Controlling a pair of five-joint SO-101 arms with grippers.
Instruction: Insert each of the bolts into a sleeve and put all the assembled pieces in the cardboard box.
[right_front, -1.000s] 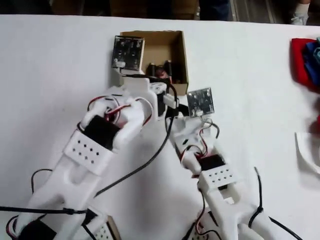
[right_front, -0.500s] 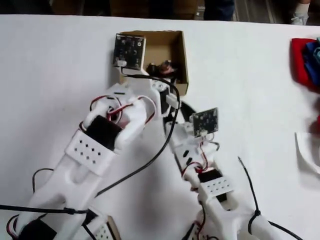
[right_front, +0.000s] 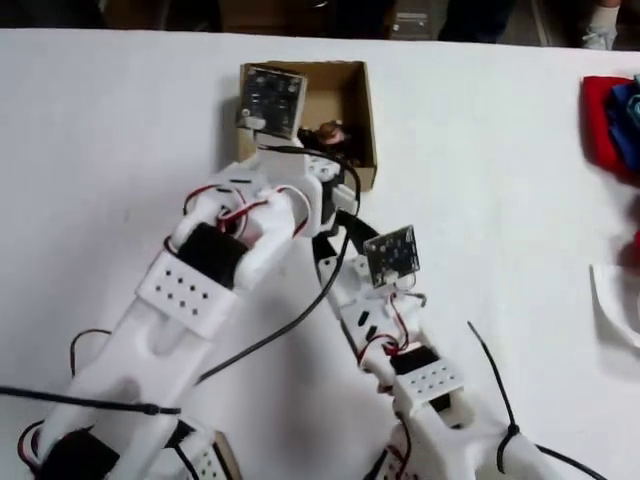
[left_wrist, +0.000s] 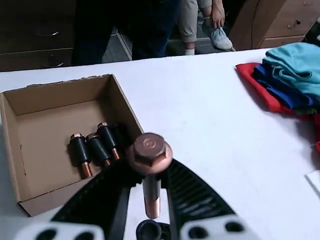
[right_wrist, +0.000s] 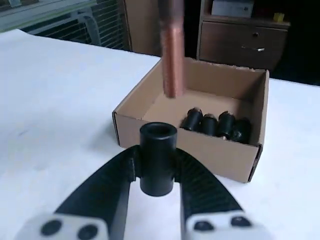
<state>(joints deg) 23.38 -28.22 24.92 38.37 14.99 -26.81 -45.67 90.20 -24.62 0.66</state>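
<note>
Drawn back from box (right_wrist: 200, 150), grips upright sleeve (right_wrist: 158, 150) in right pincer (right_wrist: 157, 172), bolt (left_wrist: 150, 155) tip-down in left pincer (left_wrist: 148, 187) just above it.

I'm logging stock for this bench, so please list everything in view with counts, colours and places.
cardboard box: one, brown, on the table beyond the arms.
assembled pieces: at least three, black sleeves with copper bolts, lying inside the box.
bolt: one, copper, upright, above the loose sleeve.
sleeve: one, black, upright, near the box.
cloths: one pile, red, blue and teal, at the table's edge.
table: one, white.
left gripper: black, shut on the bolt.
right gripper: black, shut on the sleeve.
</note>
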